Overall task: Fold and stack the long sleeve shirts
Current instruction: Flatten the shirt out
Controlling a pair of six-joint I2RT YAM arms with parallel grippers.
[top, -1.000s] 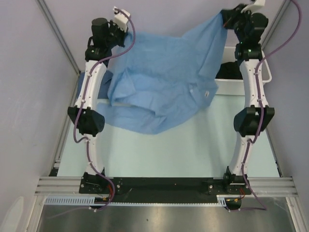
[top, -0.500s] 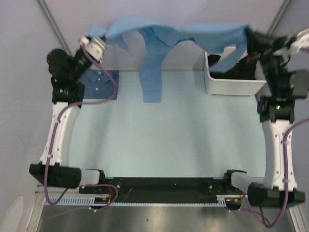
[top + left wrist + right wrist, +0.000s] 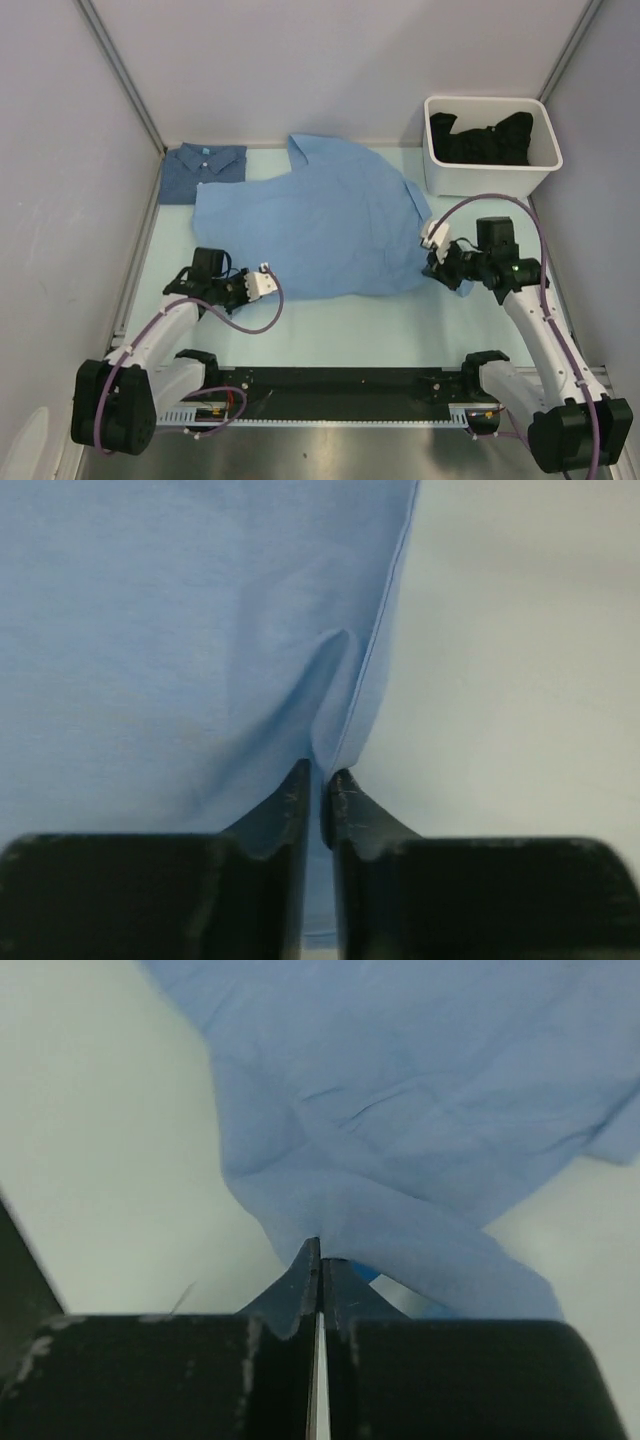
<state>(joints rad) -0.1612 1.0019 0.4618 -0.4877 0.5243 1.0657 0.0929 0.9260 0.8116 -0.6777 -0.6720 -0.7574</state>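
The light sky-blue long sleeve shirt (image 3: 320,225) lies spread flat across the middle of the table. My left gripper (image 3: 262,282) is low at its near-left hem, and in the left wrist view the jaws (image 3: 320,775) stand nearly together with a puckered fold of the blue cloth (image 3: 180,630) between them. My right gripper (image 3: 437,262) is at the shirt's right edge, and its fingers (image 3: 320,1250) are shut on a gathered bit of the cloth (image 3: 420,1090). The darker denim-blue shirt (image 3: 203,170) lies folded at the back left corner, with no gripper near it.
A white bin (image 3: 480,182) holding black clothes (image 3: 480,138) stands at the back right. Bare pale-green table (image 3: 350,330) runs between the shirt's near hem and the arm bases. Grey walls close in the left, back and right sides.
Both arms have swung down and toward the near edge. The light blue shirt, held up stretched at the back half a second ago, now lies flat on the table.
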